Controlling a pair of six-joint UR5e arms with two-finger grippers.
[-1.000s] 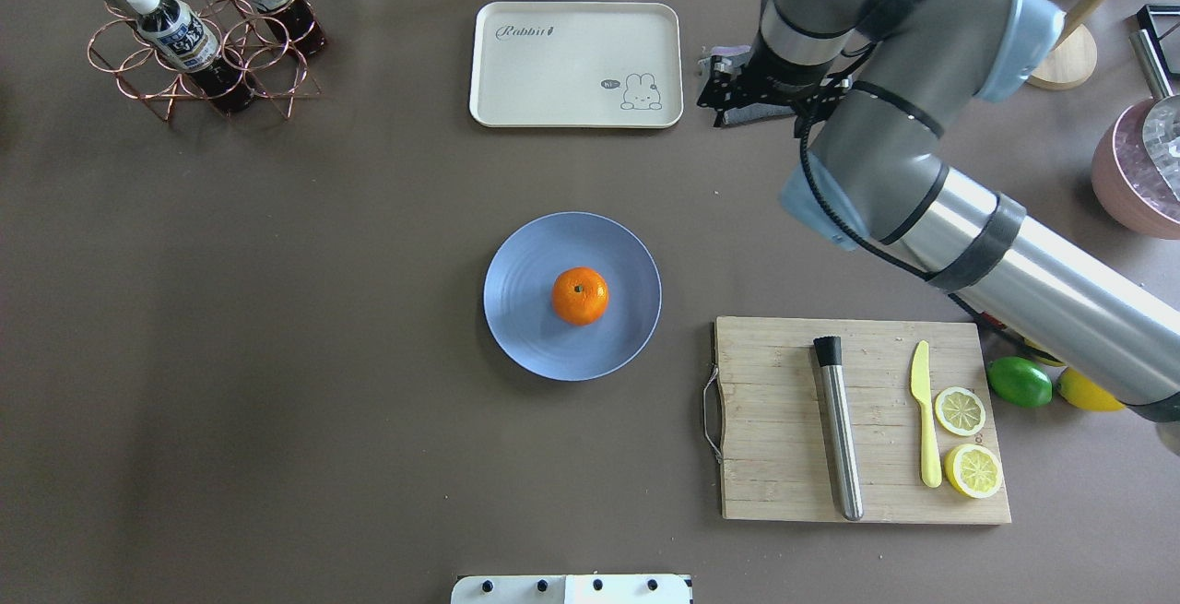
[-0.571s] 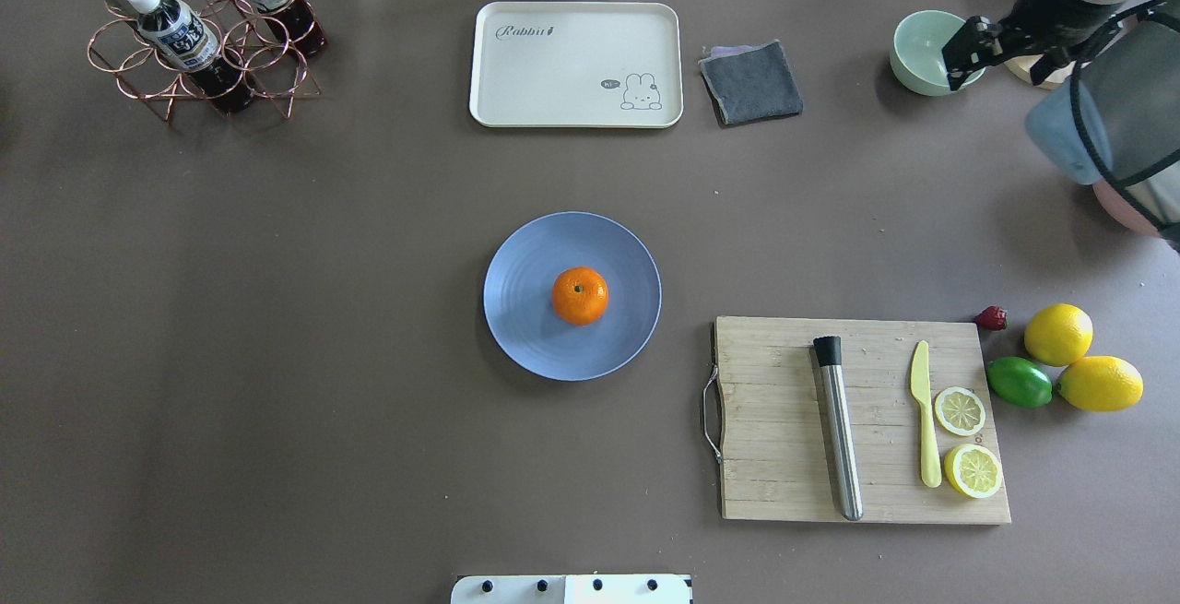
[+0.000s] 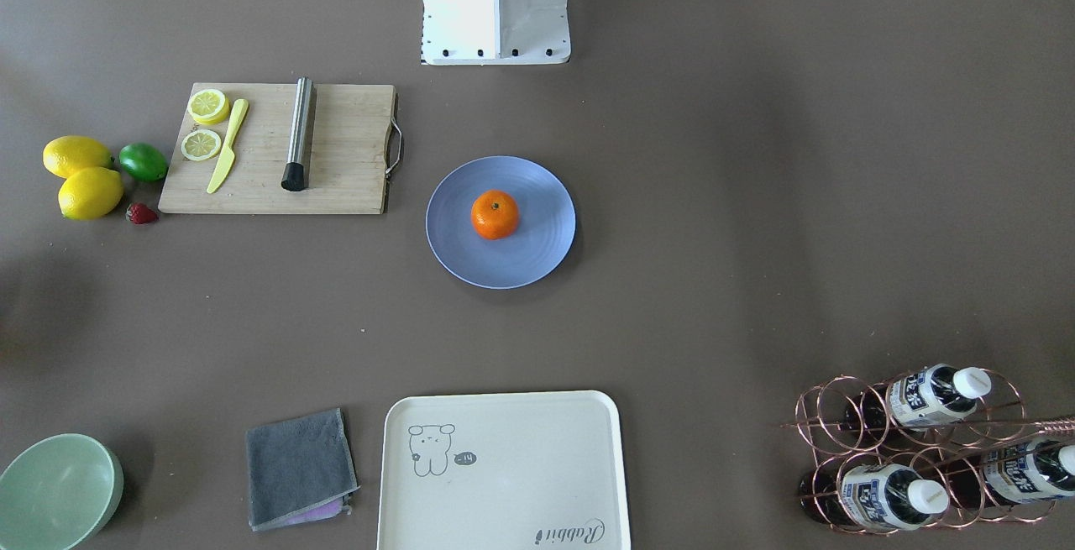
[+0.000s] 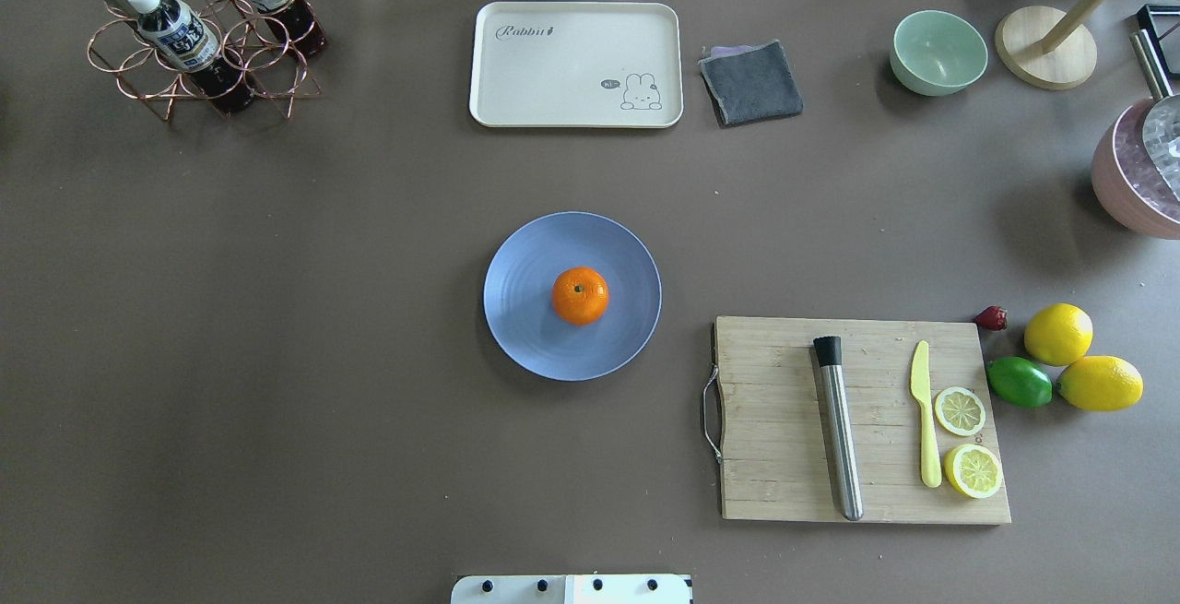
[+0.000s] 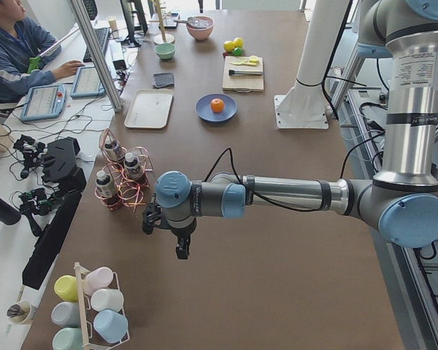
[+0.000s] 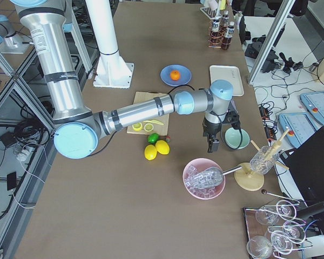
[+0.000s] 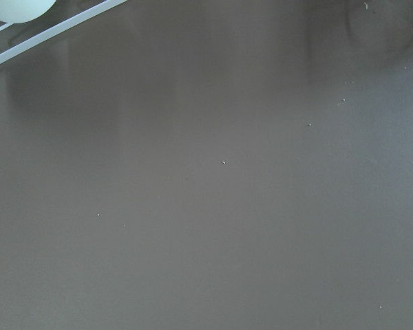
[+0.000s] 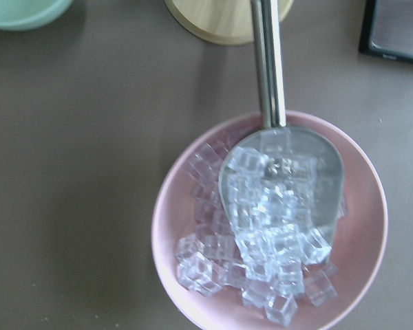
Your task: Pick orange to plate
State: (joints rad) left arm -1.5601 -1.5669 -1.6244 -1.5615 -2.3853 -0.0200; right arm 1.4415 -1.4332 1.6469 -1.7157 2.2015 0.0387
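The orange (image 4: 580, 295) rests near the middle of the periwinkle-blue plate (image 4: 525, 309) at the table's centre, stem dimple up. The same fruit (image 3: 495, 214) and plate (image 3: 537, 252) show in the front-facing view, with no gripper near them. My left gripper (image 5: 180, 252) hangs over bare table beyond the bottle rack, far from the plate. I cannot tell whether it is open or shut. My right gripper (image 6: 211, 144) hovers near the green bowl at the table's right end, and I cannot tell its state either. Neither wrist view shows fingers.
A cutting board (image 4: 774, 420) carries a steel muddler, a yellow knife and lemon slices. Two lemons (image 4: 1058, 334), a lime (image 4: 1019, 382) and a strawberry lie beside it. Further back are a cream tray (image 4: 576, 65), grey cloth (image 4: 751, 80), green bowl (image 4: 938, 51), pink ice bowl (image 8: 165, 227) and bottle rack (image 4: 194, 41).
The right arm has swung away to the right and left the overhead view, uncovering the cloth, green bowl and lemons. The orange and plate have not moved.
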